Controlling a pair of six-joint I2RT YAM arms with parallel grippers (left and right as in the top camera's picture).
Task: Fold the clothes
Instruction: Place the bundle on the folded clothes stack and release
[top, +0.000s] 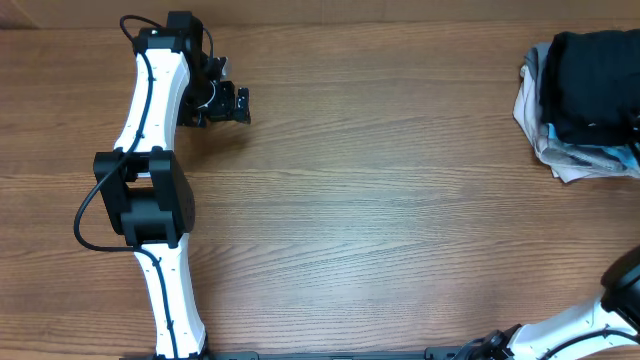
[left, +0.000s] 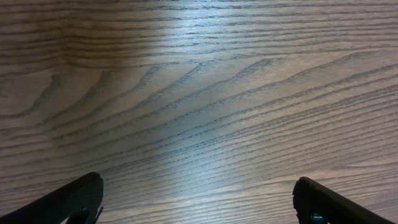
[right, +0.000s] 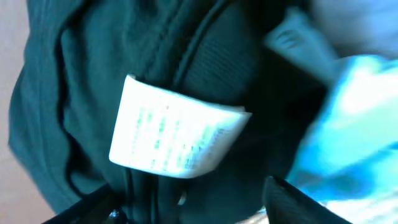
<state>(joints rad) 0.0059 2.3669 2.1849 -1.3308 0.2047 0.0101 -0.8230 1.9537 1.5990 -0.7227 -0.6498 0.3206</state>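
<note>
So the pile of clothes (top: 560, 140) sits at the right edge of the wooden table (top: 380, 220), up toward the far right corner. It's a loose stack. A dark garment (top: 595, 85) is on top, whitish pieces poke out underneath on the side facing the middle of the table, and some light blue fabric (top: 612, 155) shows along the near side.

The left gripper (top: 235, 103) is way over by the far left corner, well apart from the pile. The left wrist view shows its fingers (left: 74, 199) spread wide at the bottom corners with nothing but bare wood grain between them, so it's fully open and holding nothing.

The right arm (top: 590, 325) comes in from the near right corner, and the overhead view cuts it off at the edge. The right wrist view is right up against the dark garment (pretty blurry, honestly). There's a white care label (right: 177, 137) with tiny print I can't read, and the blue cloth is off to one side. The right gripper (right: 189, 193) has its fingers (right: 292, 199) set apart at the bottom of the shot, with dark fabric in the gap — open, not clamped on anything that I can see. I can't tell if the tips are touching the cloth.
</note>
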